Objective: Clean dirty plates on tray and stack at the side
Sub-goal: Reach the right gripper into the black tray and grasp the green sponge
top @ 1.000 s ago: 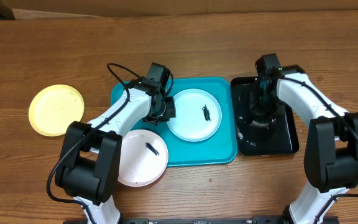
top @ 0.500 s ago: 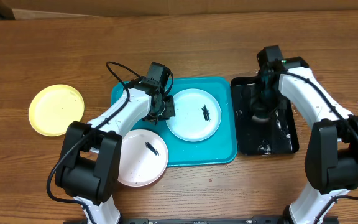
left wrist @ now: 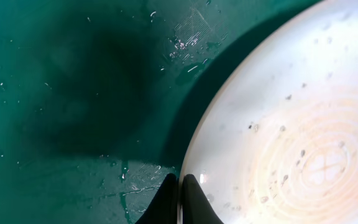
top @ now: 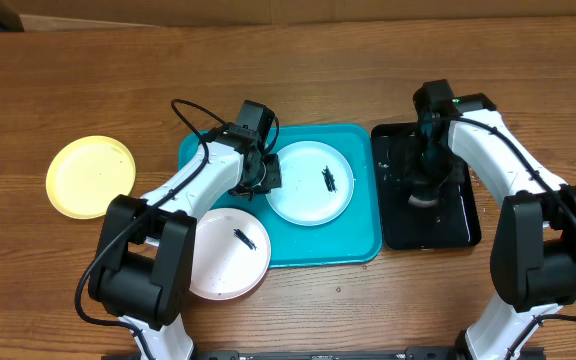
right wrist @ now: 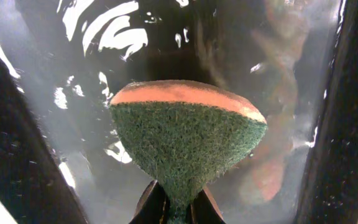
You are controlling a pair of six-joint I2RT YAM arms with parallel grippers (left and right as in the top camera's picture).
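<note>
The light cyan plate (top: 303,200) with a dark smear lies on the turquoise tray (top: 348,240). My left gripper (top: 266,180) is shut on its left rim; in the left wrist view the jaws (left wrist: 180,186) pinch the plate's edge (left wrist: 278,143) over the tray floor (left wrist: 73,93). The white plate (top: 218,262), also smeared, overlaps the tray's front left corner. The pale yellow plate (top: 90,176) lies on the table at the left. My right gripper (top: 425,190) is shut on a green and orange sponge (right wrist: 188,130) over the black tray (top: 458,225).
The glossy black tray (right wrist: 278,62) is wet, with water streaks on its floor, and stands right of the turquoise tray. A cardboard edge runs along the table's back. My two arms reach in from the front corners.
My right gripper moved the sponge back and then forward again inside the black tray. The left arm and the plates have stayed almost still.
</note>
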